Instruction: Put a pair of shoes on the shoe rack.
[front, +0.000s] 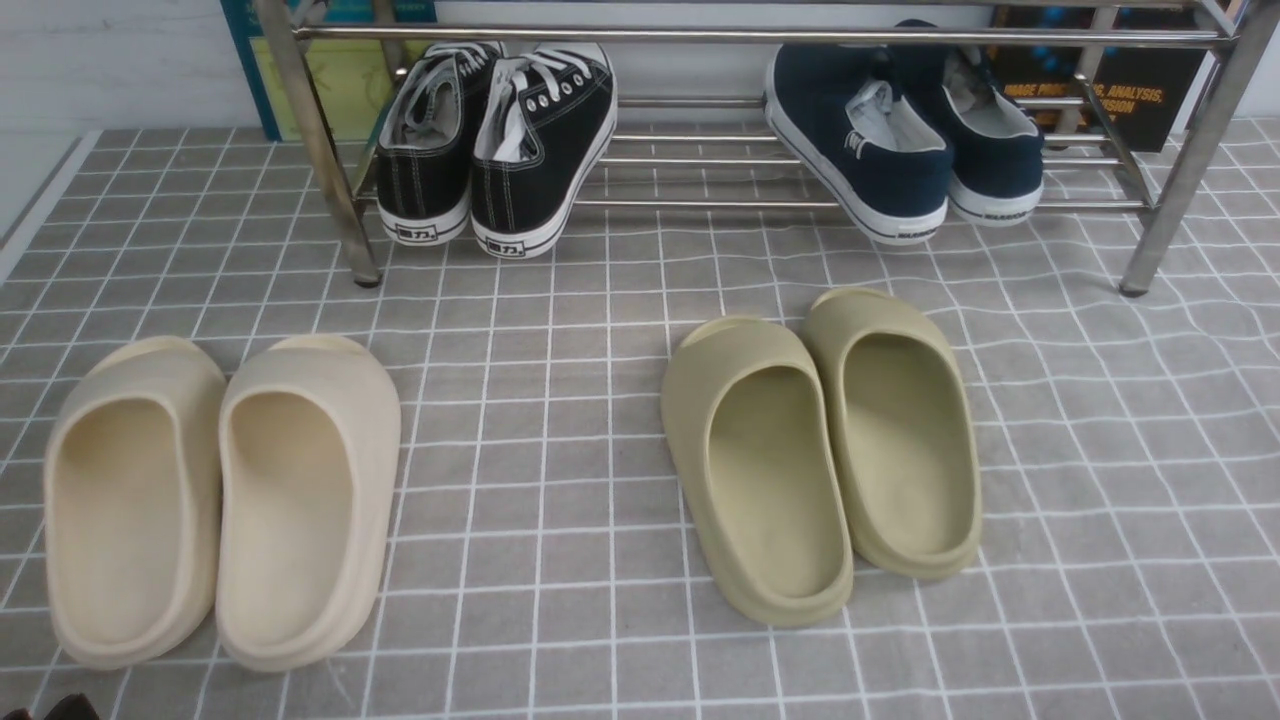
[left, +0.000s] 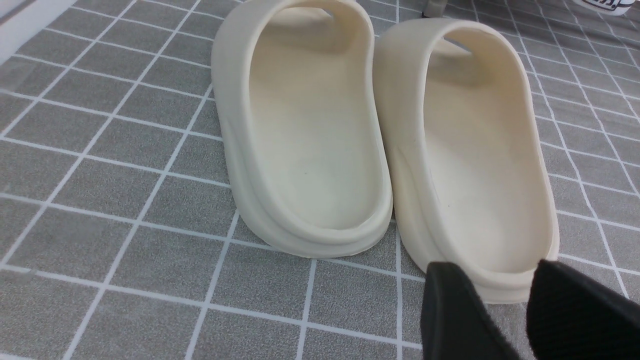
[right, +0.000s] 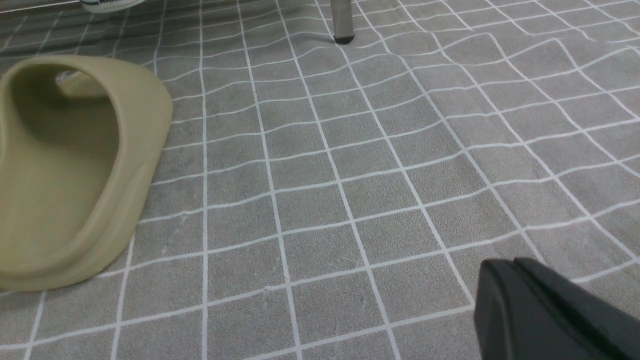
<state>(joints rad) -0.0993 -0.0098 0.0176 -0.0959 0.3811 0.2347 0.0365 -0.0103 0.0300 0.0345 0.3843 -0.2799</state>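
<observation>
Navy shoes (front: 905, 140) already sitting on rack (front: 760, 38), task looking finished; left claw (left: 505, 310) hanging released near cream slippers (left: 385, 130), right claw (right: 545, 310) clenched, next just idling.

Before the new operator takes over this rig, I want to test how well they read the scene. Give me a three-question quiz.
1. True or false: the navy slip-ons sit on the shoe rack.
2. Which pair lies in front of the left gripper? A) olive slippers B) cream slippers C) black lace-ups
3. Fill in: the black lace-ups have ____ laces.

Key: 1 true; 2 B; 3 white.
</observation>
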